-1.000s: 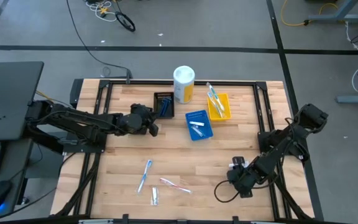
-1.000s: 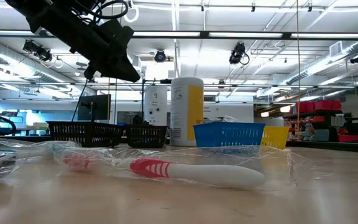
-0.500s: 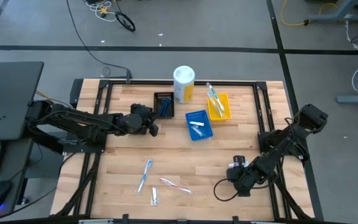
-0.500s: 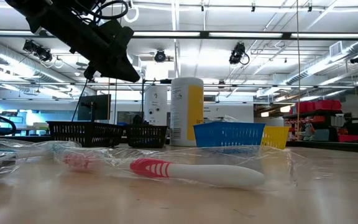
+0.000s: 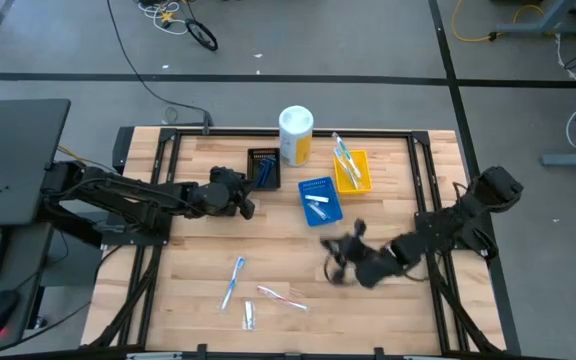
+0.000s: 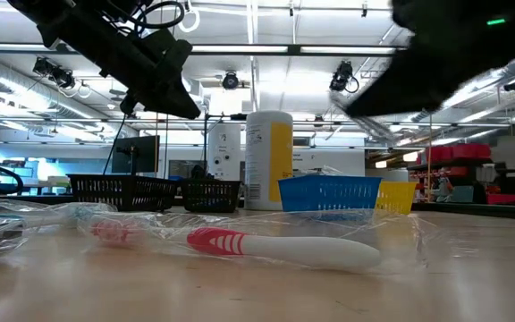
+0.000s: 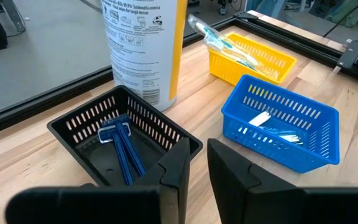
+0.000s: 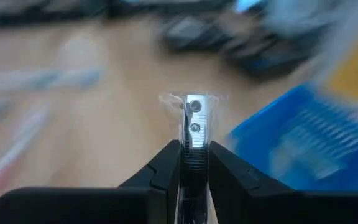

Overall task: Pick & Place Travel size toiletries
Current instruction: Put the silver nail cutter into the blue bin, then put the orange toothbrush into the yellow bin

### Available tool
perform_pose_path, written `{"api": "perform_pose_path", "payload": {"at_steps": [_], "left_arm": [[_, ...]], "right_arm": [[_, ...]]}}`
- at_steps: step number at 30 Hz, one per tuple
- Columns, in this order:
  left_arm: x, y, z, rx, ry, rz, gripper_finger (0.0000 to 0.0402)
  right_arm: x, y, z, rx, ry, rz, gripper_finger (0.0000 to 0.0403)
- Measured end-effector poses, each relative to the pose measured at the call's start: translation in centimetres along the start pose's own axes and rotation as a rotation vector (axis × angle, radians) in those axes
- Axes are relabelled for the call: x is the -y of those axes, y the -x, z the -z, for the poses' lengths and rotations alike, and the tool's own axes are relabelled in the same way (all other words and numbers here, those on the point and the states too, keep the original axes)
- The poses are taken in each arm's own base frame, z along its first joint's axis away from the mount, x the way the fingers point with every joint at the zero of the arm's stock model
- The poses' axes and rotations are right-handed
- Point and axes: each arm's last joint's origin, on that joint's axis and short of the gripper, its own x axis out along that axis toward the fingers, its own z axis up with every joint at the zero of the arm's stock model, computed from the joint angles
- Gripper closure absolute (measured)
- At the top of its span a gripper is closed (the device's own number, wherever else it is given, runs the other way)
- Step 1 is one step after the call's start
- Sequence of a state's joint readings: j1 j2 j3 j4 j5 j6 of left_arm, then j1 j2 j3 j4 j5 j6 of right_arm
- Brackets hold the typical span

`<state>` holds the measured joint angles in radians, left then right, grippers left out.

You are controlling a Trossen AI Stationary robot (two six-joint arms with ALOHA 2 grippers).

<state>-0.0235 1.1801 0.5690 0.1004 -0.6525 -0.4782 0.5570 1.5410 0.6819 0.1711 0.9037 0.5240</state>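
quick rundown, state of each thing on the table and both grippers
right gripper: shut on a small clear-wrapped item, above the table
left gripper: nearly shut, empty, by the black tray
black tray: holds blue razors
blue tray: holds wrapped nail clippers
yellow tray: holds toothbrushes
canister: upright
pink toothbrush: lying wrapped on the table

One camera hangs overhead, looking straight down on the whole pale wooden table (image 5: 298, 270). Another sits at tabletop level, facing the room. Each wrist camera peers closely past its fingers; all four share the blue slotted plastic tray (image 5: 319, 201).
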Motion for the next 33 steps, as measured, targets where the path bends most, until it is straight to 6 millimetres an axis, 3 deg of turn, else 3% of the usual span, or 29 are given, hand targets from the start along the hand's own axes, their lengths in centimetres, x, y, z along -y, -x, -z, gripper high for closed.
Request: {"api": "perform_pose_path", "payload": {"at_steps": [5,9,15,21,33], "left_arm": [[0.0,0.0,0.0,-0.004,0.006,0.001,0.0339],[0.0,0.0,0.0,-0.004,0.011,0.001,0.0339],[0.0,0.0,0.0,-0.005,0.011,0.001,0.0339],[0.0,0.0,0.1,-0.007,0.010,0.001,0.0339],[0.0,0.0,0.1,-0.007,0.009,-0.001,0.0339]], "right_arm": [[4.0,-4.2,-2.9,0.119,-0.151,0.243,0.0325],[7.5,-7.0,-3.8,0.057,-0.191,0.243,0.0325],[11.4,-9.5,-3.5,-0.078,-0.143,0.224,0.0324],[12.7,-10.3,-3.4,-0.114,-0.183,0.192,0.0312],[12.9,-10.1,-2.6,-0.195,-0.165,0.199,0.0278]]}}
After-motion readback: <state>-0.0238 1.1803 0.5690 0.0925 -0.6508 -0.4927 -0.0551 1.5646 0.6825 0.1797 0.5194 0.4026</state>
